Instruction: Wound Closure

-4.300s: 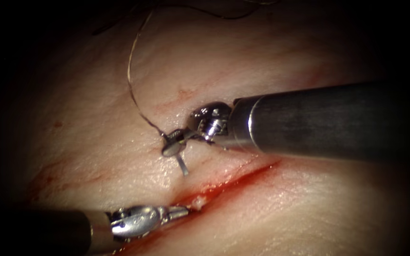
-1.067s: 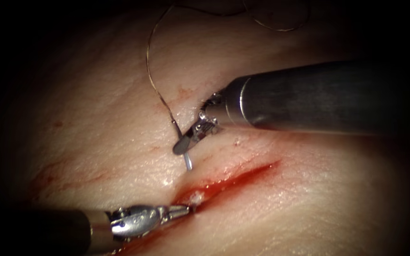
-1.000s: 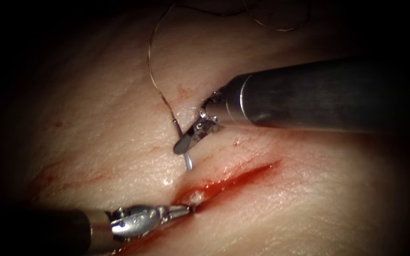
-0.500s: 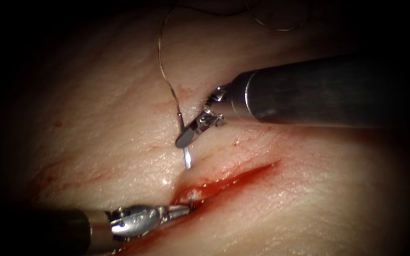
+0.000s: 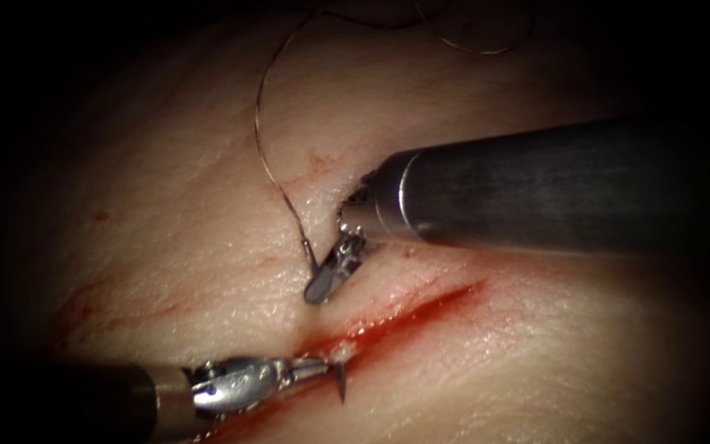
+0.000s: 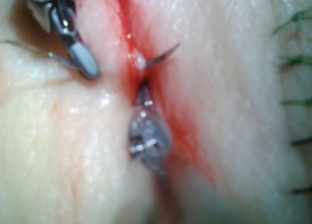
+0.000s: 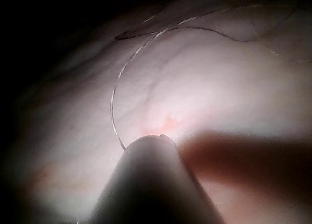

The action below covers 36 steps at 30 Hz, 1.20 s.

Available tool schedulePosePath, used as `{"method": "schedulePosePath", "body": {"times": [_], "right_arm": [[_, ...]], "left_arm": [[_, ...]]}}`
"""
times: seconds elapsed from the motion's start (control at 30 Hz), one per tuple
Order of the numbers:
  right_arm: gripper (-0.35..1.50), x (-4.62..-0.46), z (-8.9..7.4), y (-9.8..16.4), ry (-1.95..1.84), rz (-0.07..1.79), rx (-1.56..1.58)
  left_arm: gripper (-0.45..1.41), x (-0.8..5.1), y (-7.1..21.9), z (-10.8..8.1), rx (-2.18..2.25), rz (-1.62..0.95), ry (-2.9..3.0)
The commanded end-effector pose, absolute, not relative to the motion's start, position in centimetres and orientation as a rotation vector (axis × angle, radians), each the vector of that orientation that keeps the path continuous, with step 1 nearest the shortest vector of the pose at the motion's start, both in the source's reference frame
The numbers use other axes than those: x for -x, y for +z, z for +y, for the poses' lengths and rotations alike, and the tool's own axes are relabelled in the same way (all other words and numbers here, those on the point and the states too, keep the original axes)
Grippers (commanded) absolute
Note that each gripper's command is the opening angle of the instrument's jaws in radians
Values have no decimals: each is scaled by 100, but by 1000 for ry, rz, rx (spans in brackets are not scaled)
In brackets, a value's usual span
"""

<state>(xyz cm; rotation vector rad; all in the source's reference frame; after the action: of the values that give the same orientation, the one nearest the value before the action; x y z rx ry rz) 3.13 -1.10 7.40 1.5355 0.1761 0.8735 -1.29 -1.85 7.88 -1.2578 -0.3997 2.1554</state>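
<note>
Looking past my left tool (image 5: 310,369), fingers clenched in the cut (image 5: 404,311) on tissue (image 5: 536,362), I see the needle (image 5: 340,386) tip poking out just beside them. Beyond, my right tool (image 5: 326,278) grips the needle's tail; thread (image 5: 266,164) loops farther off.

Surgical training bench, lab setting: pale pork tissue (image 5: 166,247) under endoscope lighting, dark surround at frame edges, a red-stained cut (image 5: 396,316) at centre.

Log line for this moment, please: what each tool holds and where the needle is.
right tool: shut on needle's thread end | needle: in tissue, tip out in cut | left tool: at cut, grip unclear | thread: trails up
</note>
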Motion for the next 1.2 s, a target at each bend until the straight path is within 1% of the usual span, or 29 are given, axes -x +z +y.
{"method": "schedulePosePath", "body": {"times": [0.03,0.2,0.37,0.4,0.43,0.47,0.5,0.53,0.57,0.6,0.63,0.7,0.73,0.77,0.83,0.93,0.97,1.0,1.1,1.2], "right_arm": [[-35,-317,-121,741,869,167,-1543],[-35,-312,-138,731,876,135,-1570],[-35,-306,-147,725,890,163,-1614],[27,-303,-146,726,952,230,-1596],[27,-303,-146,726,952,230,-1596],[71,-302,-142,728,921,330,-1555],[71,-302,-142,728,921,330,-1555],[96,-303,-137,730,928,394,-1520],[111,-303,-130,735,930,493,-1458],[111,-303,-130,735,930,493,-1458],[123,-299,-121,741,878,599,-1384],[130,-296,-106,749,812,713,-1283],[130,-296,-101,751,771,760,-1239],[131,-296,-90,757,652,862,-1129],[131,-295,-76,764,548,955,-985],[131,-297,-72,766,510,982,-932],[138,-298,-71,767,482,996,-904],[138,-300,-72,767,463,1002,-899],[128,-308,-77,763,366,1011,-945],[126,-318,-82,760,348,1018,-941]], "left_arm": [[-21,135,794,-193,1258,-405,2154],[-21,135,794,-193,1258,-405,2154],[-21,134,794,-193,1258,-405,2154],[-21,135,794,-193,1258,-405,2154],[-21,135,794,-193,1258,-405,2154],[-21,135,794,-193,1258,-405,2154],[-21,135,794,-193,1258,-405,2154],[-21,135,794,-193,1258,-405,2154],[-21,135,793,-193,1258,-405,2154],[-21,135,793,-193,1258,-405,2154],[-21,135,793,-193,1258,-405,2154],[-21,135,793,-193,1258,-405,2154],[-21,135,793,-193,1258,-405,2154],[-21,135,793,-193,1258,-405,2154],[-21,135,793,-194,1258,-405,2154],[-21,135,793,-194,1258,-405,2154],[-21,135,793,-194,1258,-405,2154],[-21,135,793,-194,1258,-405,2154],[-21,135,793,-194,1258,-405,2154],[-21,134,793,-194,1258,-405,2154]]}}
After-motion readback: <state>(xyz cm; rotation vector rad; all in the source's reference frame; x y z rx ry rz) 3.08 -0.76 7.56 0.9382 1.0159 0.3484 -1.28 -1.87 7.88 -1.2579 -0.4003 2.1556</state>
